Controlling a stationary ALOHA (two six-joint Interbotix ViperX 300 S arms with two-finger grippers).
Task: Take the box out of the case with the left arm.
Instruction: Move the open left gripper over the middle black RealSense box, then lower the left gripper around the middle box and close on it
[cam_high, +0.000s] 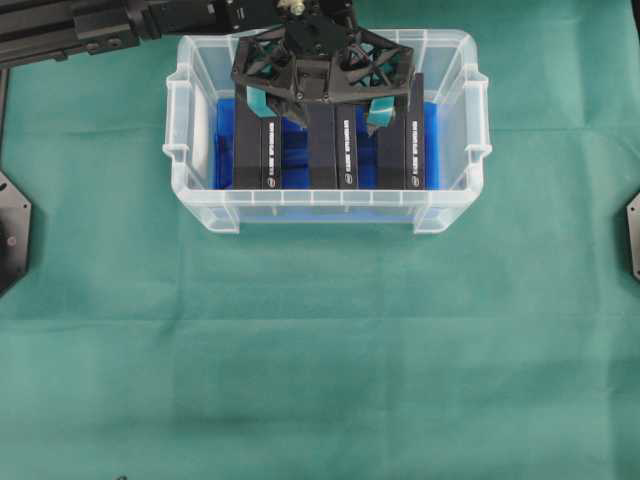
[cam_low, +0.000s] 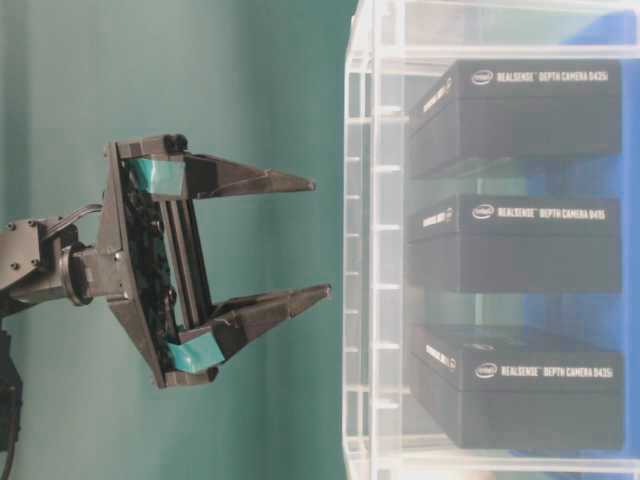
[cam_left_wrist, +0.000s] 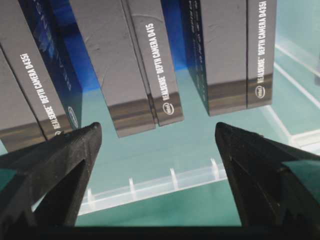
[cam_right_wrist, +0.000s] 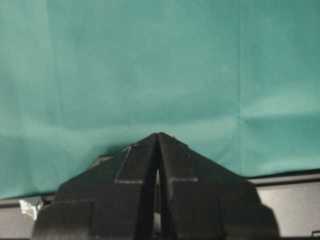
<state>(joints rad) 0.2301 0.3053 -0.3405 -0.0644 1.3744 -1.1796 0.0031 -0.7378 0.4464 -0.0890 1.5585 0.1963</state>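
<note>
Three dark, matte cardboard boxes stand on edge side by side inside the case (cam_high: 325, 205), each a slim rectangular slab with white lettering and a small round logo on its narrow face. The middle box (cam_high: 333, 148) lies directly below the left claw (cam_high: 322, 110), between its two fingers in the overhead view; the left box (cam_high: 255, 152) sits just outside one finger and the right box (cam_high: 405, 148) just outside the other. Bright blue lining shows in the gaps between them.

The case is a clear plastic rectangular tub with a thick rim, ribbed walls and moulded side handles, glossy and see-through.

The left claw hangs over the case with its fingers spread wide and nothing between them. Its fingers (cam_left_wrist: 60, 165) are black, tapering to blunt points, carried on an open lattice frame with teal pads near the base.

The right claw (cam_right_wrist: 158, 137) is well apart from the case, its two black wedge-shaped fingers pressed together, holding nothing.

A green cloth, soft and lightly creased, covers the tabletop (cam_high: 320, 360) under the case.
</note>
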